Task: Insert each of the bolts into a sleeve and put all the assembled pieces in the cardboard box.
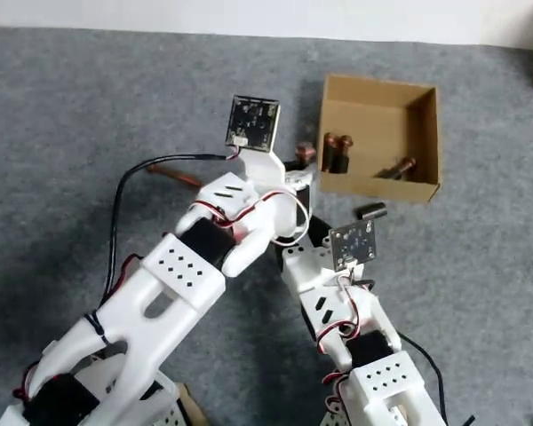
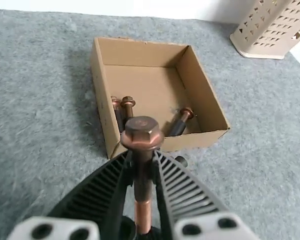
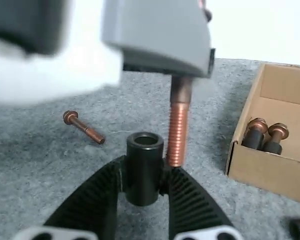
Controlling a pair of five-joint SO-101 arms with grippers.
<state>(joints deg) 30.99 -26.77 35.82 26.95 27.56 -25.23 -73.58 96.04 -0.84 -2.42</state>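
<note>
My left gripper (image 2: 141,156) is shut on a copper bolt (image 2: 142,137), held head up with its threaded shaft (image 3: 178,131) pointing down. My right gripper (image 3: 144,176) is shut on a black sleeve (image 3: 144,165), held upright with its bore facing up. The bolt's tip hangs just beside the sleeve's rim, outside the bore and a little below its top. The cardboard box (image 1: 377,187) lies just beyond both grippers and holds three assembled pieces (image 2: 121,109). A loose bolt (image 1: 173,174) lies on the carpet to the left, and a loose sleeve (image 1: 370,211) lies in front of the box.
Grey carpet (image 1: 89,115) covers the table. A perforated beige container (image 2: 270,25) stands beyond the box at the far right. The two arms cross closely at the middle of the high view.
</note>
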